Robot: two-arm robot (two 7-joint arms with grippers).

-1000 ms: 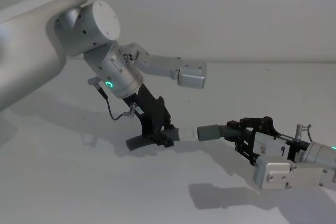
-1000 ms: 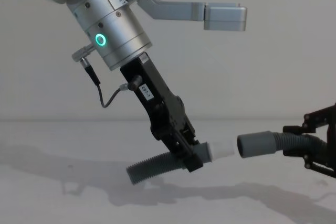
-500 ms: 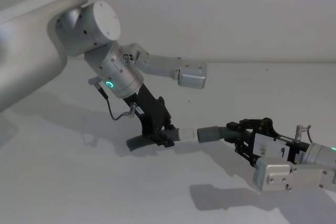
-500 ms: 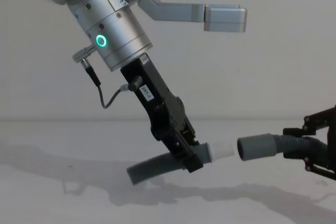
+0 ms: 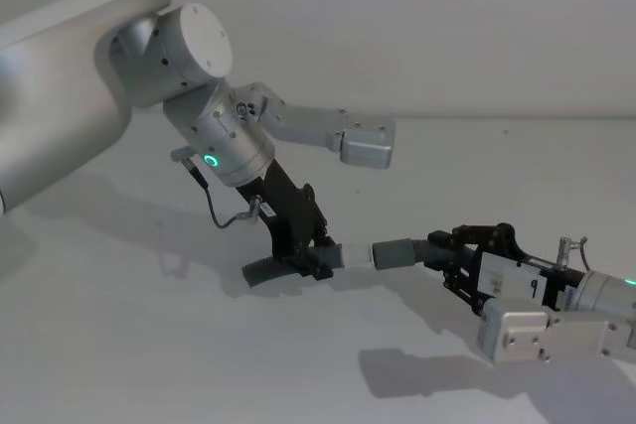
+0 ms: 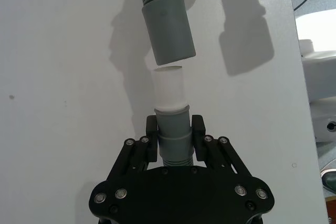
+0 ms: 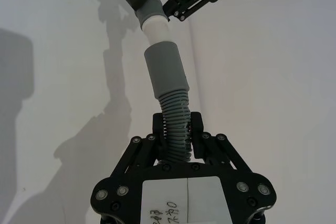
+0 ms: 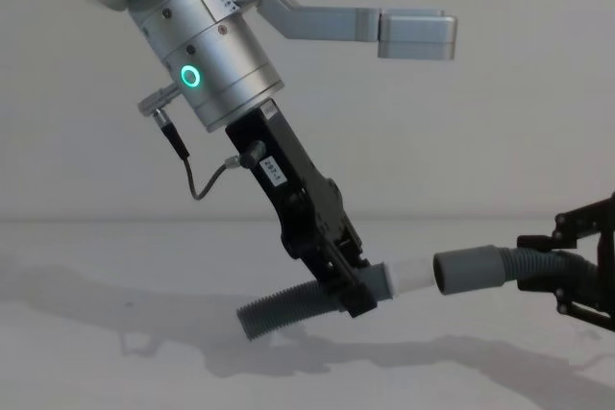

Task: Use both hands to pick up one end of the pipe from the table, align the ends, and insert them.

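Two dark grey ribbed pieces of the pipe hang just above the table (image 5: pixel 149 354), end to end. My left gripper (image 5: pixel 316 255) (image 8: pixel 356 290) (image 6: pixel 175 135) is shut on the smooth cuff of the left piece (image 8: pixel 283 309), behind its white spigot (image 5: pixel 360 256) (image 6: pixel 169 87). From the right, my right gripper (image 5: pixel 447 257) (image 7: pixel 177 127) is shut on the ribbed part of the right piece, whose wide grey sleeve (image 5: pixel 397 252) (image 8: pixel 471 268) (image 7: pixel 165 72) faces the spigot. A thin gap separates the two ends, which are nearly in line.
The left arm's silver camera bracket (image 5: pixel 366 146) juts out to the right above the pipe. The right arm's bracket (image 5: pixel 517 333) hangs near the front right. The table's far edge meets a plain wall behind.
The left gripper has shifted a little to the right with its piece. The gap between white spigot and grey sleeve has narrowed. The right gripper has barely moved.
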